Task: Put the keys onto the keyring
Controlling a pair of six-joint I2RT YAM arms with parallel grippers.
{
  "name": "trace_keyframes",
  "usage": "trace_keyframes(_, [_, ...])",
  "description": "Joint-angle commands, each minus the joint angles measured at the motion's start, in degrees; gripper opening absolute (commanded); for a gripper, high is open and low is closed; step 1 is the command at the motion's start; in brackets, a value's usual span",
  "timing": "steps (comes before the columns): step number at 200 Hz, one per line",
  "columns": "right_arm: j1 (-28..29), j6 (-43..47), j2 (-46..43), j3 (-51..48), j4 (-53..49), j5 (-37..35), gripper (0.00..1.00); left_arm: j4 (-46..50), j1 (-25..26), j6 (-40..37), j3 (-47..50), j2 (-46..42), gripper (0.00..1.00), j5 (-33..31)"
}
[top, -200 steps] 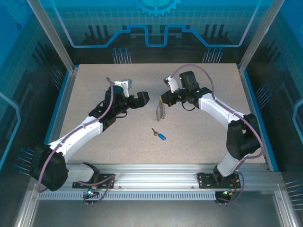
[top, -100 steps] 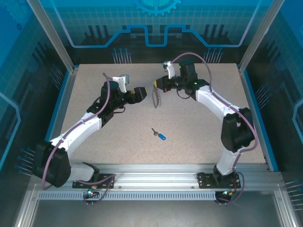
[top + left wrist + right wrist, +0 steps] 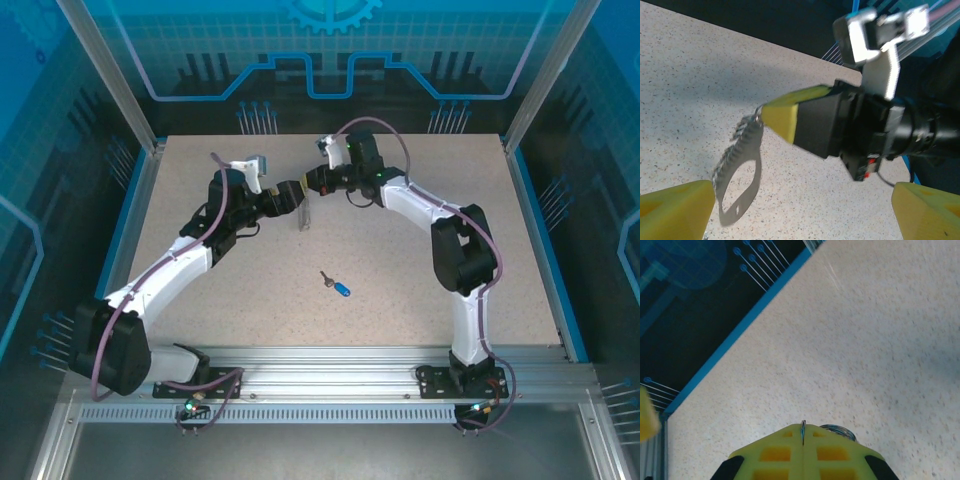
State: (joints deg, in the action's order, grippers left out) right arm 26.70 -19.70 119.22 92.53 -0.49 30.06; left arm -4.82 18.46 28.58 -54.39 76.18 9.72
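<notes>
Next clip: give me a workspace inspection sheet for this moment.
Surface: speckled beige table.
Job's things: blue-headed key lying flat on the table, apart from both arms; keyring dangling from the right gripper.
Clutter: nothing seen.
Grippers: right gripper shut on the keyring's top end; left gripper open, facing the keyring, touching nothing.
Cables: purple cables run along both arms, apart from the keyring.
Surroundings: blue panels, aluminium frame.

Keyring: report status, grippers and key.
Right gripper shut on dark grey oval strap keyring with silver chain, hanging. Left gripper open beside it. Blue-headed silver key on table, unobstructed.
</notes>
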Motion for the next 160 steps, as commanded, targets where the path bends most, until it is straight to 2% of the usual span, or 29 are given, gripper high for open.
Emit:
trace_keyframes(1, [-0.05, 0.55, 1.52, -6.86, 2.54, -2.61, 0.00, -0.79, -0.61, 0.03, -0.26, 0.09, 0.93, -0.14])
trace_keyframes(46, [-0.17, -0.21, -1.23, -20.88, 7.70, -4.33, 0.00, -2.62, -0.62, 1.22, 0.42, 1.10, 0.93, 1.78])
trace_keyframes(73, [-0.16, -1.06, -1.57, -25.02, 9.23, -5.10, 0.00, -4.35, -0.62, 2.19, 0.36, 2.42, 0.93, 2.82])
trace_keyframes(160, [-0.43, -2.51, -0.29, -21.12, 8.28, -3.52, 0.00, -5.13, -0.62, 2.59, -0.12, 3.97, 0.93, 3.51])
